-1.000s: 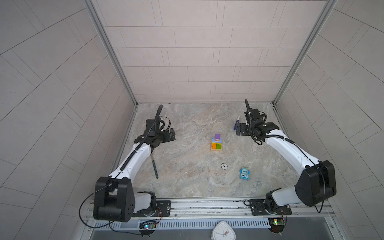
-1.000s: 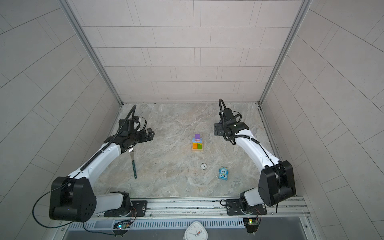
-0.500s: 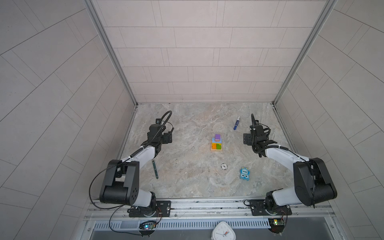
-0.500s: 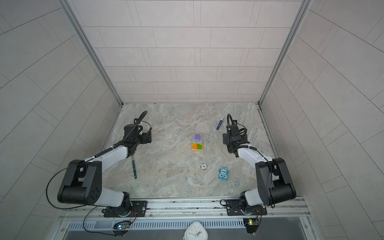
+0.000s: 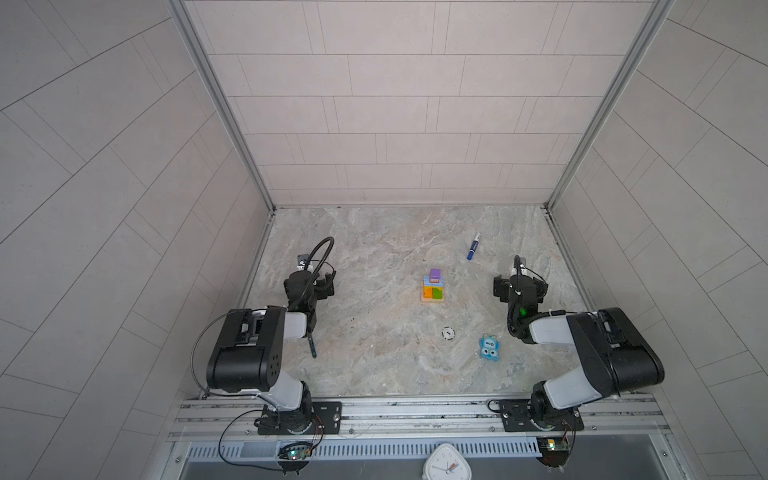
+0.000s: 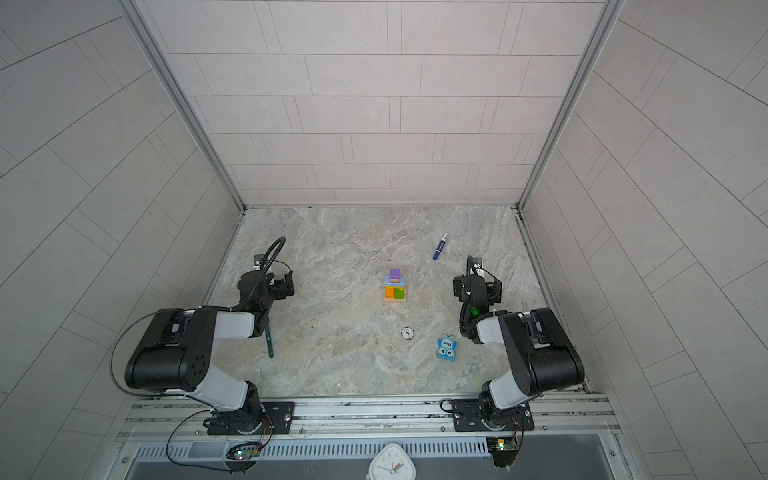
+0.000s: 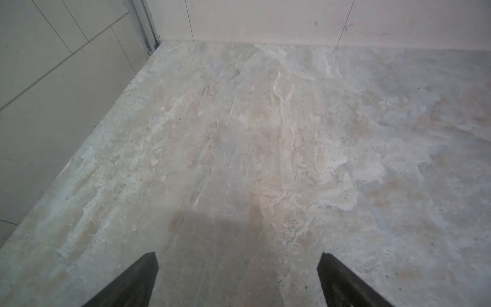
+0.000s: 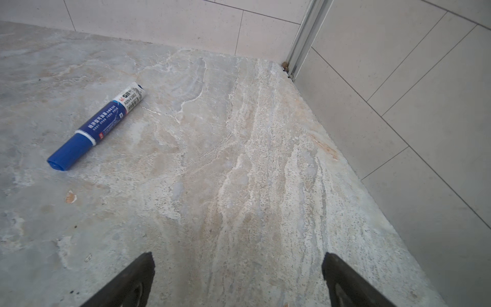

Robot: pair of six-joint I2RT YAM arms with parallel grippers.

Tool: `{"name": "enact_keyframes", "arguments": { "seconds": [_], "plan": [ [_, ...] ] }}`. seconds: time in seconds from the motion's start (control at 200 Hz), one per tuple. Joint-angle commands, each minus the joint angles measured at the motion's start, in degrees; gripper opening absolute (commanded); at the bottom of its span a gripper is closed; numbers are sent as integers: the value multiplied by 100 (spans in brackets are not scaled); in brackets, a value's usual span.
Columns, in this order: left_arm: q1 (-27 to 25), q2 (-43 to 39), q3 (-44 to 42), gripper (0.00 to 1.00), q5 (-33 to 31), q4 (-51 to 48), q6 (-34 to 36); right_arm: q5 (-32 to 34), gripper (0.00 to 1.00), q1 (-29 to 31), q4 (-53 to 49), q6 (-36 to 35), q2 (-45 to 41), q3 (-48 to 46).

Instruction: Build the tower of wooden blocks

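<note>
Since one second back: both arms have folded in toward their bases. The right claw [image 5: 519, 287] has drawn off the blue marker [image 5: 473, 246], which now lies uncovered. Tower [image 5: 433, 288] unchanged in place.

Near edge: white clock [image 5: 446, 462] below the rail.

On the table [image 5: 374, 365], near right: blue cartoon-eyed toy [image 5: 489, 347], with a small round white disc [image 5: 447, 333] near it on its left. Near left: dark stick [image 5: 312, 347], partly under the left arm.

Mid-depth: left claw [image 5: 322, 286] on the left, right claw on the right. The tower stands between them at about the same depth, well apart from each. Neither claw touches a block.

Left wrist view: left claw [image 7: 237, 257] jaws spread wide, bare table between them, nothing held.

Right wrist view: right claw [image 8: 237, 256] likewise wide open and empty. The marker [image 8: 98, 127] lies on the table ahead, clear of the jaws.

Tower [image 6: 395, 286], seen in both top views, stands upright:
- tan base [image 5: 432, 301]
- orange block [image 5: 428, 293] and green block [image 5: 438, 293] side by side on it
- a blue layer [image 5: 426, 283] above them
- purple cube [image 5: 435, 273] topmost

Farther: the marker lies beyond the right claw, toward the back wall [image 5: 395, 166].
</note>
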Motion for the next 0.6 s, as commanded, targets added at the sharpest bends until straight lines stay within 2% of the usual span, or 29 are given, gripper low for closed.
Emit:
{"name": "enact_keyframes", "arguments": {
  "seconds": [0.0,0.05,0.155,0.595],
  "plan": [
    [10,5,-30,100,175,748,-39,96,100,-19,652,-137,44,37],
    [6,68,10,100,149,778,-19,267,100,-36,336,-15,-9,141],
    [5,87,64,100,119,704,20,263,99,-29,1063,-140,197,-46],
    [-27,48,11,100,114,788,31,270,99,-20,987,-131,190,-23]
  ]
}}
